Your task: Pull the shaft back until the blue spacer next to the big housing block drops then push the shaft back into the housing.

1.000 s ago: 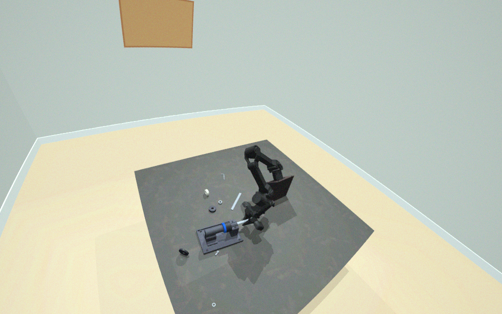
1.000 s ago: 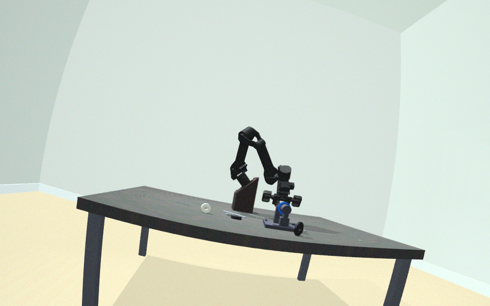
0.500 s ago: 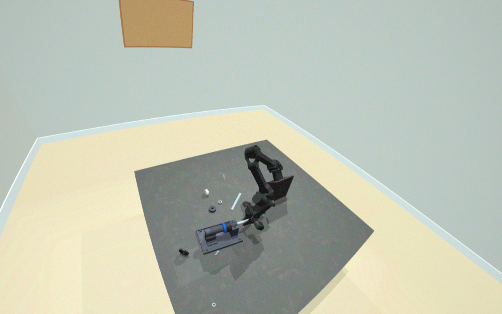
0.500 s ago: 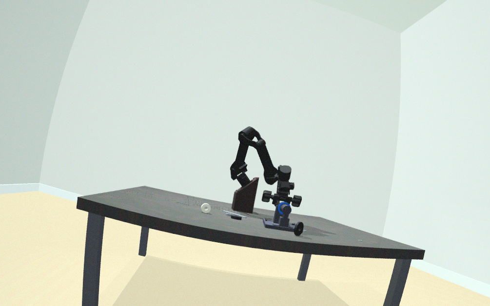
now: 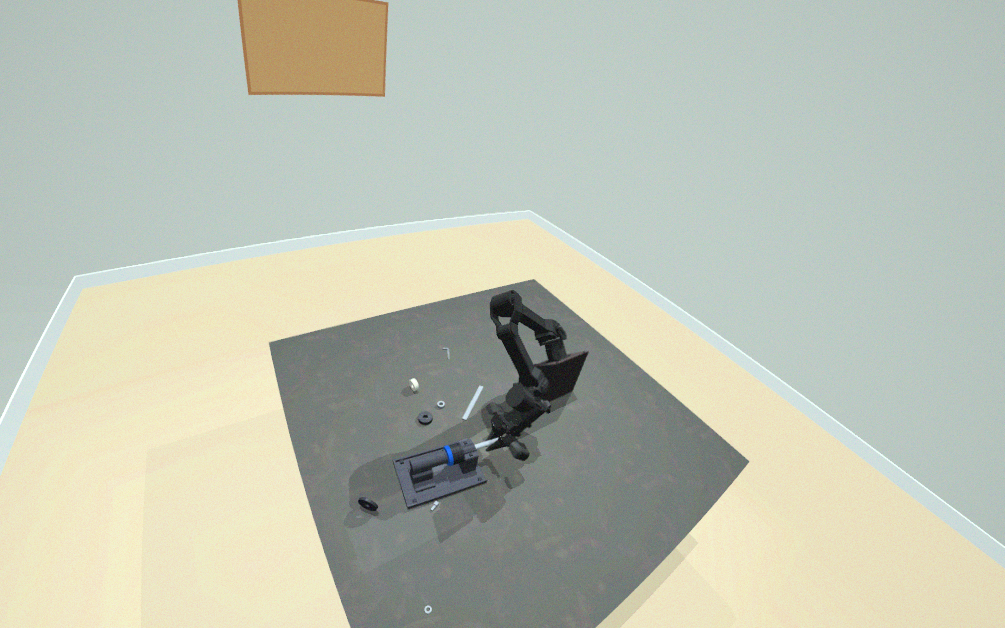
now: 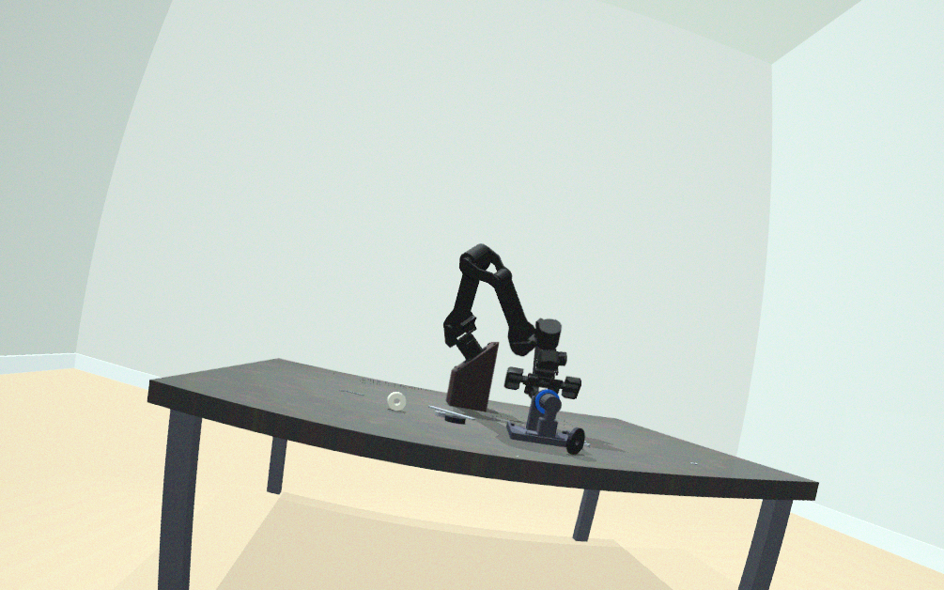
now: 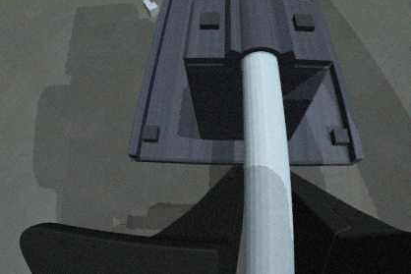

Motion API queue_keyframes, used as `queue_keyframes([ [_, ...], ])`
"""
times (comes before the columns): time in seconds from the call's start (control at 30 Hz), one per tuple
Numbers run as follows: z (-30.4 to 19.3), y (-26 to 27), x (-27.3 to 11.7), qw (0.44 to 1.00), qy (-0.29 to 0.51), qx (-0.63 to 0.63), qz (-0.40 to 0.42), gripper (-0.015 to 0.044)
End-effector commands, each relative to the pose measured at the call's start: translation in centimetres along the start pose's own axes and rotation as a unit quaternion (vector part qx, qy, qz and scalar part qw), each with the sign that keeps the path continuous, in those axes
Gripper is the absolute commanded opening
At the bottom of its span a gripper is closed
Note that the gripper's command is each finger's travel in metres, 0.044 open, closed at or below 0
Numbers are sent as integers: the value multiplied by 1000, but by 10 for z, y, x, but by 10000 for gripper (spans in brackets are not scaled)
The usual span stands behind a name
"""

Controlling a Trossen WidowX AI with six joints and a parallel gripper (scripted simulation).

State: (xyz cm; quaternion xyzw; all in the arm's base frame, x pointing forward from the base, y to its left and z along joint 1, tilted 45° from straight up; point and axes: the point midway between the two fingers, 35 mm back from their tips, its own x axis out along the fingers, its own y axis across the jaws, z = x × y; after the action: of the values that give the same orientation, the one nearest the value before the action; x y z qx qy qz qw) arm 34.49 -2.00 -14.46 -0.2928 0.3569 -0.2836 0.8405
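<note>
Spacer above base plate.
</note>
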Motion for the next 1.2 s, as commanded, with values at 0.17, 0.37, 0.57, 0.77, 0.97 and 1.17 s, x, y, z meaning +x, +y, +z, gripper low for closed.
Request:
queue_keyframes([
  [0.17,-1,0,-1,1000,0,2,-2,0],
  [0.37,-1,0,-2,1000,0,2,-2,0],
  [0.57,-2,0,-2,1000,0,2,-2,0],
  [0.77,-2,0,-3,1000,0,2,-2,0],
  [0.97,-3,0,-3,1000,0,2,-2,0],
  [1.17,-3,0,-4,1000,0,2,-2,0],
])
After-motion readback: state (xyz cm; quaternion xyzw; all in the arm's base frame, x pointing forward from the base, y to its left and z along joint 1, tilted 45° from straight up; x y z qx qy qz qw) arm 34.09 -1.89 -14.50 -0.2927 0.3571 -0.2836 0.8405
